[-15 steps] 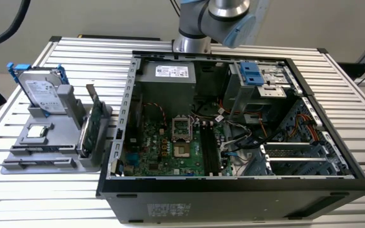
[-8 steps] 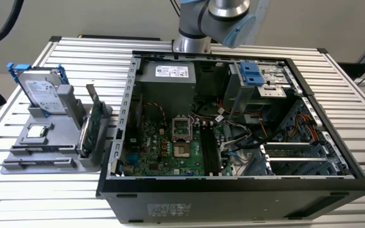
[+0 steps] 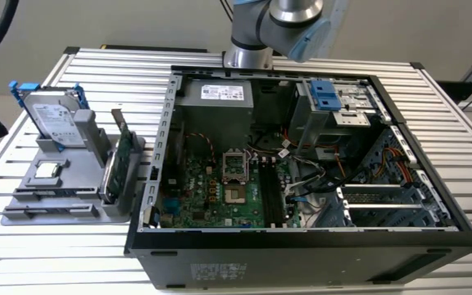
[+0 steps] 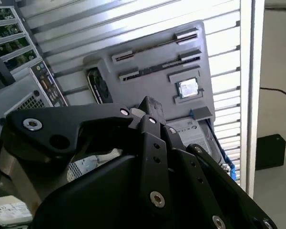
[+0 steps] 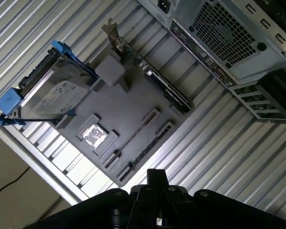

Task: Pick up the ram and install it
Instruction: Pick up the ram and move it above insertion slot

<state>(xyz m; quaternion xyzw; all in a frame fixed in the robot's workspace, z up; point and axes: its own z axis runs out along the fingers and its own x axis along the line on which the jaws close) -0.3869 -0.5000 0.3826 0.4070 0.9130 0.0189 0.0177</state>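
The ram (image 5: 132, 137) is a thin dark stick seen edge-on. It stands in a slot of the grey holder tray (image 5: 128, 102), beside a small silver chip (image 5: 92, 135). The same ram (image 4: 158, 65) and tray (image 4: 148, 88) appear in the second wrist view. In the exterior view the ram (image 3: 51, 195) sits near the front of the tray (image 3: 23, 215), at the exterior view's left. My gripper (image 5: 155, 183) hangs well above the tray's slotted end, apart from the ram. Its fingers look shut with nothing between them, as the gripper (image 4: 148, 109) also appears in the second wrist view.
An open computer case (image 3: 150, 184) lies in the middle with its motherboard (image 3: 219, 190) exposed. On the tray stand a silver hard drive with blue rails (image 3: 56, 117) and a green expansion card (image 3: 117, 166). The ribbed metal table (image 3: 96, 67) ends close to the left of the tray.
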